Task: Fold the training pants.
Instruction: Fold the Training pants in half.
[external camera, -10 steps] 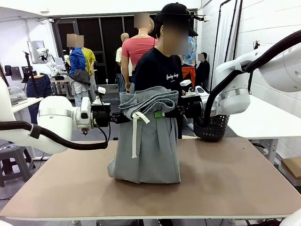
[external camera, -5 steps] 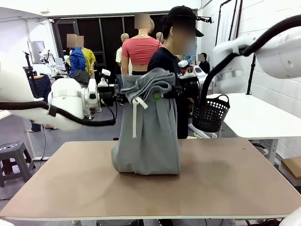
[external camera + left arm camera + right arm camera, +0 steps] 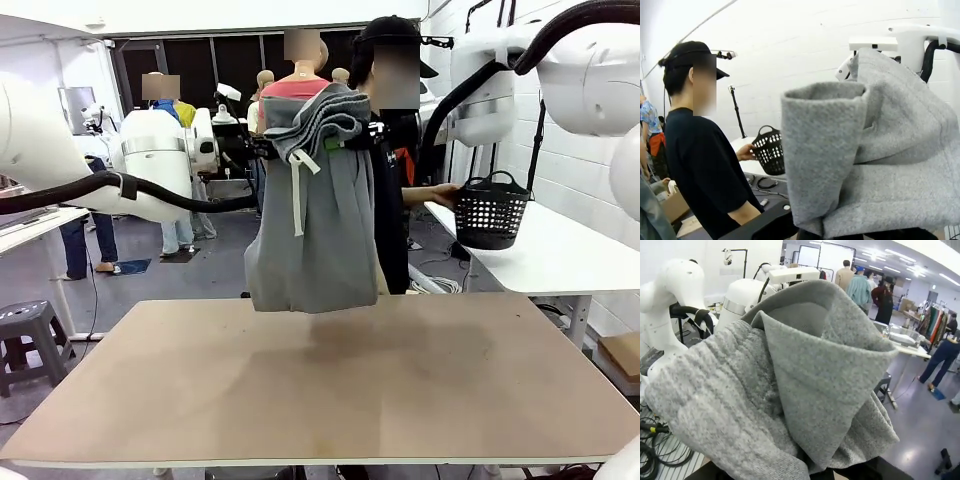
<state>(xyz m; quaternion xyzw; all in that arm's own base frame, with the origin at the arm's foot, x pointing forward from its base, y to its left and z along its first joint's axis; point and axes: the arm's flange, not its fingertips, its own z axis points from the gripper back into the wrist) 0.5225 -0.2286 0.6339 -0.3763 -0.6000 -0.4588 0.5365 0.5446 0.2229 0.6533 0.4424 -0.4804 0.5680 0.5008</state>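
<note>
The light grey training pants [image 3: 320, 220] hang in the air between my two arms, folded lower end just above the far part of the table [image 3: 320, 380]. The gathered waistband is bunched at the top and the white drawstring [image 3: 296, 195] dangles down the front. My left gripper [image 3: 266, 149] is shut on the waistband's left end. My right gripper [image 3: 352, 142] is shut on its right end, a green pad showing. Grey fabric [image 3: 880, 150] covers the fingers in the left wrist view. The same cloth [image 3: 790, 390] hides the fingers in the right wrist view.
A person [image 3: 395, 150] in a black shirt stands behind the pants with a hand on a black basket [image 3: 490, 210], which sits on the white side table [image 3: 560, 255] at the right. The basket [image 3: 769, 150] also appears in the left wrist view.
Both arms have risen, lifting the pants until their lower end left the table. The person has reached out to the basket, which now stands farther right on the side table.
</note>
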